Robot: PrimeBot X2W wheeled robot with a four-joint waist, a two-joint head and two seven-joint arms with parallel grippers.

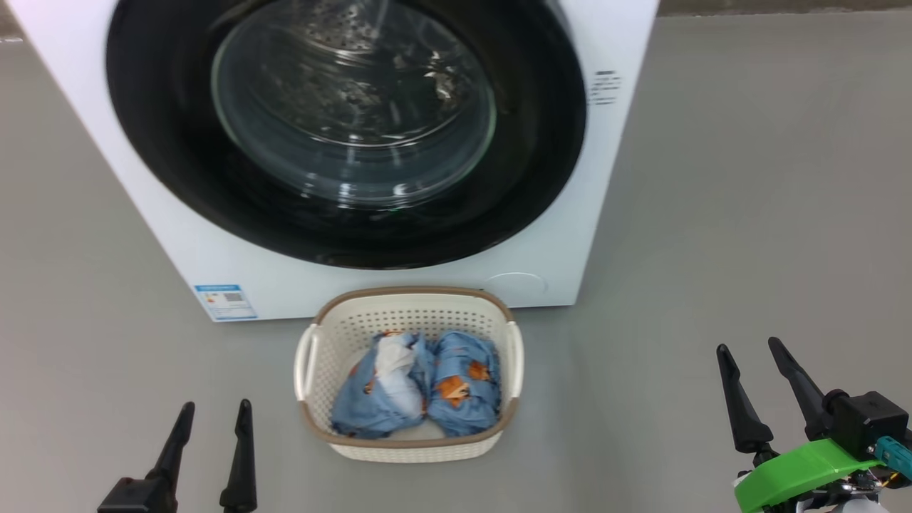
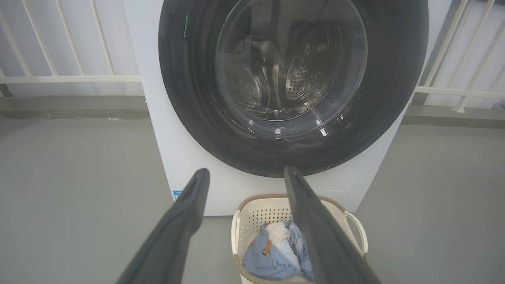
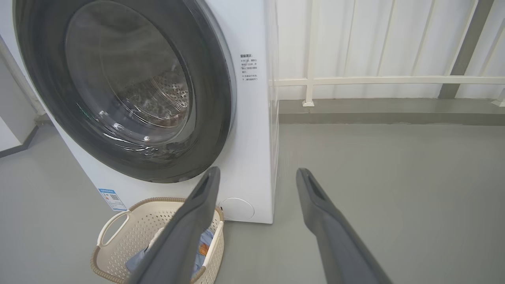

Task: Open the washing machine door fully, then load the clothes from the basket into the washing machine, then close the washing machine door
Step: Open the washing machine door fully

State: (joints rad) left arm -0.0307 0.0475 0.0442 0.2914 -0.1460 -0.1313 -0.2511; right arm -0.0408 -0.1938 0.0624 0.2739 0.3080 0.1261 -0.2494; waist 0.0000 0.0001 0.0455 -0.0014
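The white washing machine (image 1: 214,256) (image 2: 189,173) (image 3: 252,130) stands ahead with its round black-rimmed glass door (image 1: 349,128) (image 2: 292,79) (image 3: 122,86) flush against the front. On the floor before it sits the cream basket (image 1: 410,313) (image 2: 260,209) (image 3: 142,225) holding two light blue bundles of clothes (image 1: 417,385) (image 2: 272,256) (image 3: 203,246). My left gripper (image 1: 217,410) (image 2: 246,173) is open low at the left of the basket, apart from it. My right gripper (image 1: 752,349) (image 3: 256,171) is open to the basket's right, over bare floor.
Grey floor (image 1: 748,214) spreads on both sides of the machine. A white railing (image 3: 375,81) (image 2: 67,79) and a low kerb run behind it. A blue label sticker (image 1: 224,301) and a round cover (image 1: 516,283) mark the machine's lower front.
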